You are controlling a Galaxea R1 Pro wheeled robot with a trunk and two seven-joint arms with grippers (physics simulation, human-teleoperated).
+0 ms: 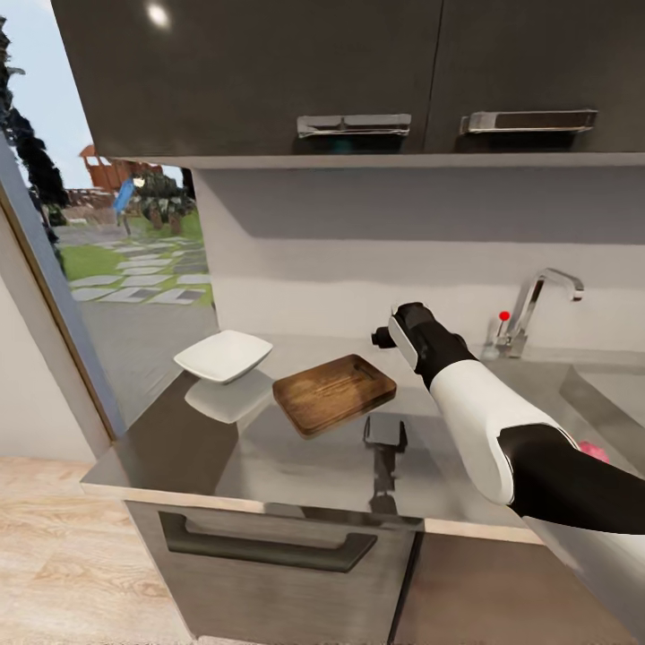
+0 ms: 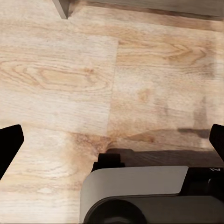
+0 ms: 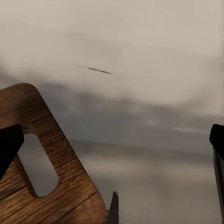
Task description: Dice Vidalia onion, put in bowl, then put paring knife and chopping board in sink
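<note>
The brown wooden chopping board point(image 1: 334, 392) lies on the grey countertop point(image 1: 179, 439), with the white bowl point(image 1: 222, 355) just to its left. My right gripper point(image 1: 383, 339) hovers over the board's far right corner, by the back wall. In the right wrist view its fingers point(image 3: 9, 144) stand wide apart with nothing between them, above the board's handle hole end point(image 3: 42, 163). A dark pointed sliver point(image 3: 113, 209) beside the board may be the paring knife's blade. The sink point(image 1: 618, 394) lies at the right. A small pink thing point(image 1: 593, 451) peeks from behind my right arm there. My left gripper point(image 2: 112, 144) is open over the floor.
A chrome faucet point(image 1: 537, 309) with a red knob point(image 1: 503, 316) stands behind the sink. Dark wall cabinets point(image 1: 269, 81) hang overhead. A grey drawer front with a dark handle point(image 1: 269, 546) sits below the worktop. A window is at the left. My own base point(image 2: 140, 196) shows over the wooden floor.
</note>
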